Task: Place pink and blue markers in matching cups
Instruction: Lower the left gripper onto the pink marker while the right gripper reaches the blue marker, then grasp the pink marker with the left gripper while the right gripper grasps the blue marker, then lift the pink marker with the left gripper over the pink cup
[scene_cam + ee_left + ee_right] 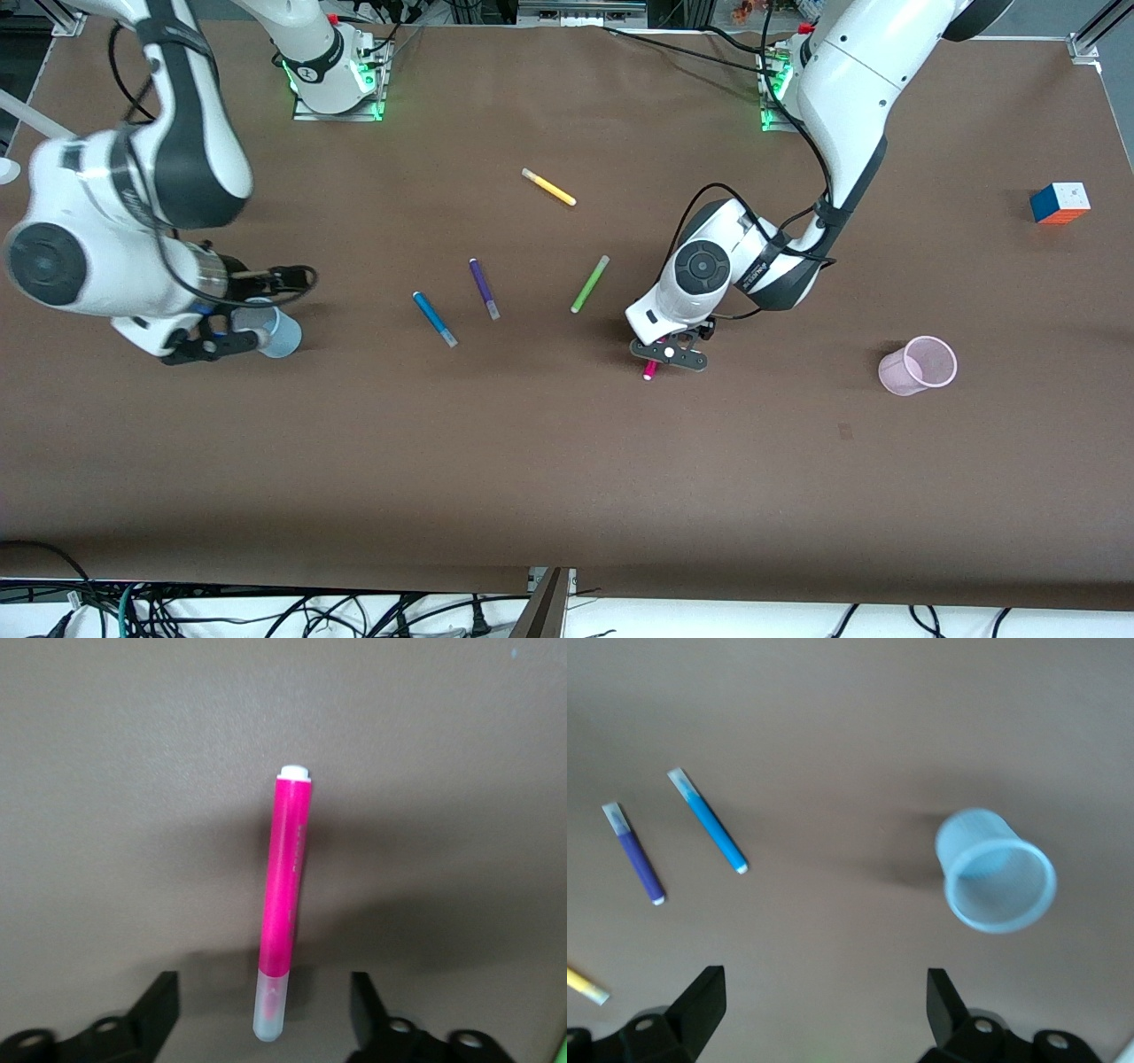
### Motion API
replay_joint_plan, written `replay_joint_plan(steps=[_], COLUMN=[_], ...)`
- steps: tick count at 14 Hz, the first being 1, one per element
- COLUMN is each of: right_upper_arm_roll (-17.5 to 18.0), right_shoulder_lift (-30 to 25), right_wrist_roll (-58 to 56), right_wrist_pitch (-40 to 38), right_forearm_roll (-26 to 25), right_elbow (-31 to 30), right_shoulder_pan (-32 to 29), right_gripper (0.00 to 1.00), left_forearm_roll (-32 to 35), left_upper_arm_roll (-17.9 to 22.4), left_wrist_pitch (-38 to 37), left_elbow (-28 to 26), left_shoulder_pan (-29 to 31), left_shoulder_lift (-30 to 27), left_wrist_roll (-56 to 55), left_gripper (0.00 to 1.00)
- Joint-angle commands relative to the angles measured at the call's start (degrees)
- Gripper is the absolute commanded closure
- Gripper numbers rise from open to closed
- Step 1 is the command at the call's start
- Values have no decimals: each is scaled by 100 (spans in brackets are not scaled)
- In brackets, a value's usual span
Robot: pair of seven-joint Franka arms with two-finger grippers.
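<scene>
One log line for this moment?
left gripper: open over pink marker | right gripper: open by blue cup

The brown table (567, 496) carries 5 markers: yellow marker (549, 187), purple marker (484, 288), green marker (590, 283), blue marker (434, 318), pink marker (649, 370). A blue cup (276, 330), a pink cup (919, 365) and a puzzle cube (1060, 203) are also seen on it.

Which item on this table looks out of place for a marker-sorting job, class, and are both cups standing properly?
The Rubik's cube at the left arm's end of the table belongs to no sorting step. The pink cup and the blue cup both appear upright, mouths facing up. Nothing looks spilled or broken.
</scene>
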Motion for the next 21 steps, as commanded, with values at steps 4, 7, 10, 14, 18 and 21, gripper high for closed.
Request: replay_joint_plan(steps=[4,7,10,14,18,21], right_upper_arm_roll=[-1,77,96,104,157,192], right_shoulder_lift=[608,899,1101,1347,1374,1374], right_wrist_roll=[-299,-704,-697,-723,-732,-732], right_wrist_pitch=[923,1301,1783,2417,3436,3884], right_forearm_roll=[78,87,130,140,139,131], right_elbow=[22,-39,-188,-416,-1022,-1277], right_shoulder_pan=[643,846,1171,1347,1427,1427], right_gripper=[0,0,0,0,0,0], left_forearm_roll=[179,179,75,-321,-348,-129], left_upper_arm_roll=[27,18,0,-184,-167,-105], left_wrist_pitch=[95,16,-597,-1809,-3837,-4712], left_elbow=[-110,-110,-40,48,845,1243], left_shoulder_pan=[-27,52,157,666,1044,1500], left_shoulder_lift=[55,-15,-400,-1086,-1290,-1255], left_wrist_roll=[-164,-226,-130,843,2205,3347], left_gripper=[88,100,100,100,100,100])
